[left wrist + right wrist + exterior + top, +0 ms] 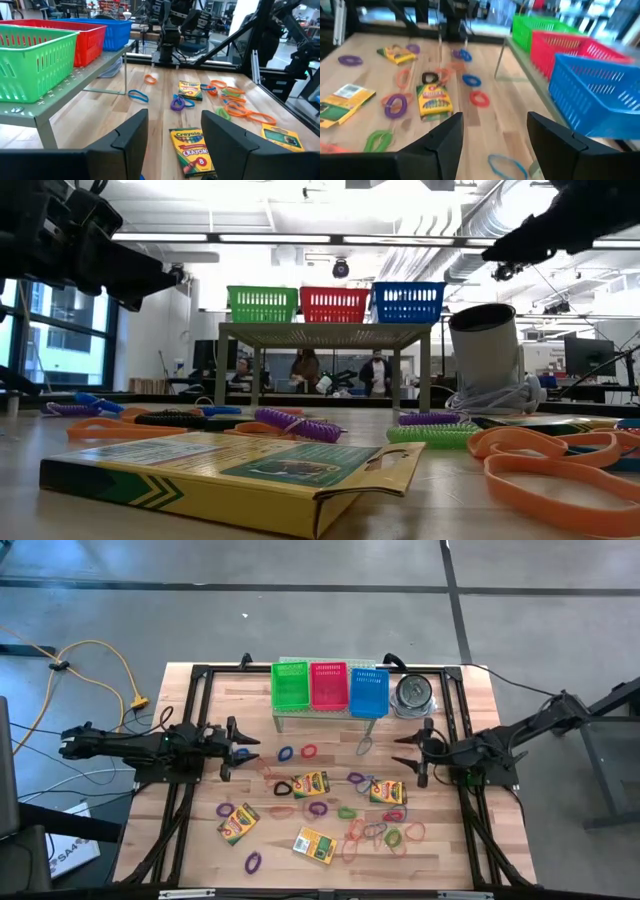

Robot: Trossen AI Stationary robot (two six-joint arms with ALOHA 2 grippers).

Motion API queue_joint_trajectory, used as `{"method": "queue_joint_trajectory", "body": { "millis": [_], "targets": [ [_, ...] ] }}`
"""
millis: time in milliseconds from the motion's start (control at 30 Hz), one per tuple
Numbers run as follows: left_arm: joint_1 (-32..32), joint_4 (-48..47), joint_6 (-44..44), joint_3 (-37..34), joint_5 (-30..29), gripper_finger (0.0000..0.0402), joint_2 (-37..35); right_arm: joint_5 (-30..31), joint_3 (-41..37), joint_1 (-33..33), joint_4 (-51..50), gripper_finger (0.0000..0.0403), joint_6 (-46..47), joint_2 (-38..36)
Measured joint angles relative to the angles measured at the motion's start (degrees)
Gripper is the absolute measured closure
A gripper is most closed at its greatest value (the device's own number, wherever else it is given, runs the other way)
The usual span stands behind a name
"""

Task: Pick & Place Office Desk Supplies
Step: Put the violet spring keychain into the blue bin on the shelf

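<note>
Both the left gripper (pixel 243 748) and the right gripper (pixel 408 752) hang with fingers partly open, holding nothing. Crayon boxes (pixel 311 784) and rubber-band loops (pixel 308 751) lie scattered on the table (pixel 190 840) between them (none touched).

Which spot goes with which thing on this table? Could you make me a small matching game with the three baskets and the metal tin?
Things:
1. green basket
2. red basket
3. blue basket
4. metal tin

Places, seen from above:
a. middle of the basket row
b. on the table, just right of the shelf
c. left end of the shelf
d. right end of the shelf

Pairs: 1-c, 2-a, 3-d, 4-b
</note>
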Motion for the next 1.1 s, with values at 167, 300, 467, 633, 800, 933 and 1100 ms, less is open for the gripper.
{"method": "queue_joint_trajectory", "body": {
  "millis": [167,300,467,633,800,933,1100],
  "targets": [
    [0.0,0.0,-2.5,0.0,0.0,0.0222,0.0,-0.6,6.6,0.0,-11.1,0.0195,7.2,6.3],
    [0.0,0.0,-2.5,0.0,0.0,0.0222,0.0,-2.1,11.4,0.0,-15.5,0.0195,9.7,10.4],
    [0.0,0.0,-2.7,0.0,0.0,0.0222,0.0,-3.8,17.4,0.0,-20.6,0.0195,9.8,15.8],
    [0.0,-0.1,-2.7,0.0,0.0,0.0222,0.0,-6.2,22.2,0.0,-24.7,0.0195,11.1,21.8],
    [0.0,-0.1,-2.7,0.0,0.0,0.0222,0.0,-10.2,23.9,0.0,-26.7,0.0195,13.9,26.7],
    [0.0,-0.1,-2.7,0.0,0.0,0.0222,0.0,-14.3,23.8,0.0,-27.0,0.0199,13.6,31.0],
    [0.0,-0.2,-2.6,0.0,0.0,0.0222,0.0,-19.7,23.8,0.8,-25.6,0.0212,7.9,35.8]
  ]
}}
